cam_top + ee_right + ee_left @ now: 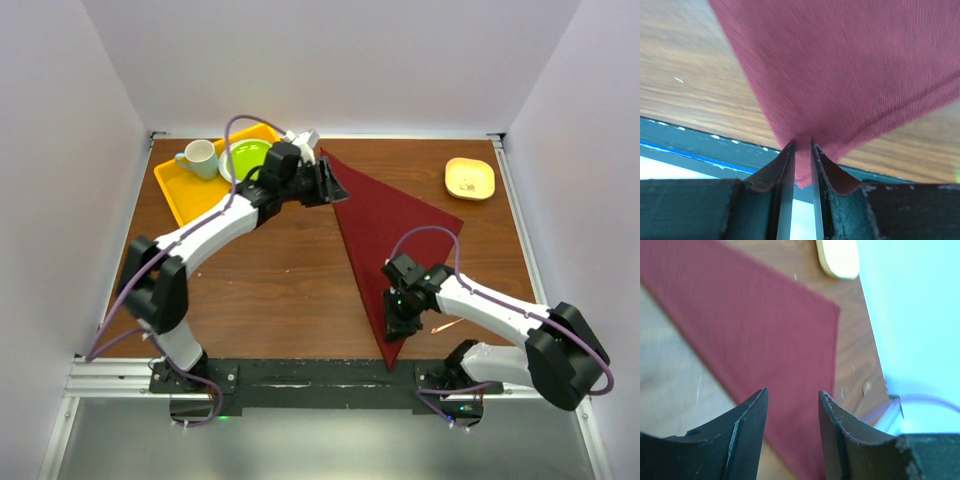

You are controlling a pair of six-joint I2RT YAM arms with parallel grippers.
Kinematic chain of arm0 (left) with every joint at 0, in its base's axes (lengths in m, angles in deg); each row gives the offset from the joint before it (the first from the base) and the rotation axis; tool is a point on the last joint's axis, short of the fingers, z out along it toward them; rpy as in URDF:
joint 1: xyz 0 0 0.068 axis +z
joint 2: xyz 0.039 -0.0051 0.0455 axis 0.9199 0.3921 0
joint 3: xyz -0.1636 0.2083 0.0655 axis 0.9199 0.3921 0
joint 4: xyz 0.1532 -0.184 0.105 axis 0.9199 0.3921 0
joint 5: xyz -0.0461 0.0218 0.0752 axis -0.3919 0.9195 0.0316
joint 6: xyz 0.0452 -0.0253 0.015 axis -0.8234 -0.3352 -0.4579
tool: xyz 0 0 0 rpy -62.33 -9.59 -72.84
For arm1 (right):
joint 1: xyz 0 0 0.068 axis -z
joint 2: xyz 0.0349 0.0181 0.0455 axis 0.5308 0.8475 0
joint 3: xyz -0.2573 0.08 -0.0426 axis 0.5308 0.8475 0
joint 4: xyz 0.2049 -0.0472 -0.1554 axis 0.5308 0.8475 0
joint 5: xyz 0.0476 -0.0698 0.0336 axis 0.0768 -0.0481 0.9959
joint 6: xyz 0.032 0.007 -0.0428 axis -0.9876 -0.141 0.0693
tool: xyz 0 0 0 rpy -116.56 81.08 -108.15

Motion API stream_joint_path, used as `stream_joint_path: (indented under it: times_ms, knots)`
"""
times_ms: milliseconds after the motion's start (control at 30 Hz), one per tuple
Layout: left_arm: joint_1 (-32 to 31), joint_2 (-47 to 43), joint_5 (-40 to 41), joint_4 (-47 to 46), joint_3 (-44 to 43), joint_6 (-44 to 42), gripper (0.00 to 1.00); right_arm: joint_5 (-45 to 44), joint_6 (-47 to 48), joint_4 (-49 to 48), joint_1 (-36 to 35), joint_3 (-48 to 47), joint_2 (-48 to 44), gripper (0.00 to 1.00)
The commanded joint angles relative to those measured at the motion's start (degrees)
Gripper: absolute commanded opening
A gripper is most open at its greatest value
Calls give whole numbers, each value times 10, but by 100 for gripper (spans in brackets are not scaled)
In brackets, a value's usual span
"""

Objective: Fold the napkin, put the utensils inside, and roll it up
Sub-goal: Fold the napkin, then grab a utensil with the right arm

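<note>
Maroon napkin [385, 225] lies as a triangle on the worktop [270, 280]. The right gripper [802, 145] jaws are slightly open over its near-edge corner, and the left gripper [792, 392] jaws stand apart.

Bright, even overhead light casts only soft shadows. Beyond the right tool [802, 145], the dark red soft cloth napkin [850, 65] looks smeared, perhaps by motion. Left of the left tool [792, 395], glare whitens the brown wooden desk [670, 370].
</note>
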Motion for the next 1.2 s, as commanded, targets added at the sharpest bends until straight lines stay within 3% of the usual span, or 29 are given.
stream_joint_path:
  times_ms: [0, 267, 467, 633, 800, 967, 1000, 1100, 1167]
  knots:
    - [2, -110, -30, 18, 78, 19, 50, -4, -65, -12, -13, 59, -25, 22]
    - [2, -258, -19, 91, 162, 10, 53, -67, -68, 83, -17, 5, -52, 24]
    - [4, -306, 1, 128, 183, 31, 55, -21, -86, 29, -36, -27, -39, 26]
    - [4, -325, 9, 142, 177, 43, 58, 11, -119, -68, -37, 57, -14, 28]
    - [8, -336, 3, 170, 160, 46, 59, -39, -101, -13, -38, 13, -11, 30]
    - [13, -354, 3, 180, 157, 48, 60, -122, -43, 99, 28, -136, -19, 46]
    - [12, -358, 3, 182, 155, 48, 61, -127, -12, 110, 84, -151, -13, 56]
    - [14, -360, -4, 183, 152, 46, 61, -149, 35, 130, 203, -197, 18, 73]
    - [16, -359, -9, 185, 147, 44, 62, -177, 42, 151, 247, -218, 50, 83]
